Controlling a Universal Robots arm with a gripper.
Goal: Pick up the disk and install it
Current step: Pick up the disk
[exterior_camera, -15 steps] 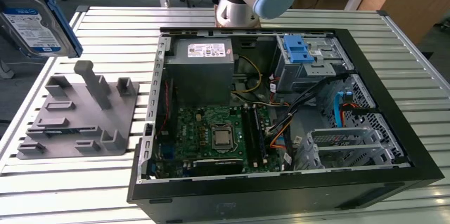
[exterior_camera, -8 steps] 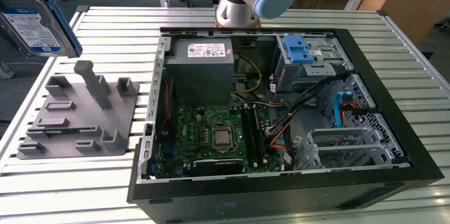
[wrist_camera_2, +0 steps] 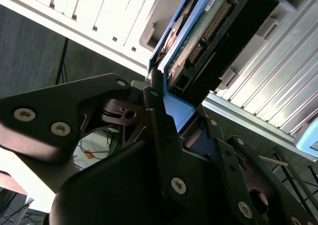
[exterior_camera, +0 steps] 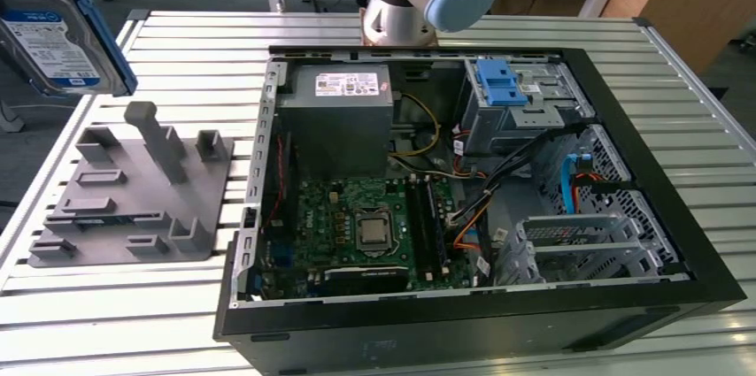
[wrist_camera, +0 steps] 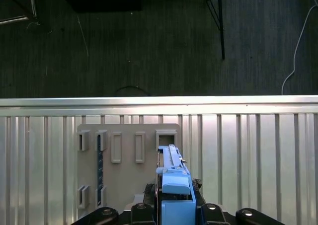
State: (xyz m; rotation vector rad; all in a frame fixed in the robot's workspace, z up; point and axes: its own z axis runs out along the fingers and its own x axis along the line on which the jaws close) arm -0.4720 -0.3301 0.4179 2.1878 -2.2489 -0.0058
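The disk (exterior_camera: 53, 35), upright in its blue frame, hangs above the grey holder (exterior_camera: 130, 190) and clear of it. The gripper (wrist_camera_2: 179, 113) has its jaws clamped on that frame. Beside the holder on the slatted table (exterior_camera: 119, 323) lies the open computer case (exterior_camera: 473, 332), with the arm's base (exterior_camera: 402, 13) beyond.

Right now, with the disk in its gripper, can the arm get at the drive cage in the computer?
Probably yes. The computer lies open side up, so the drive cage is uncovered. The gripper, shut on the disk, hangs off to the exterior view's left. Cables beside the cage might crowd it.
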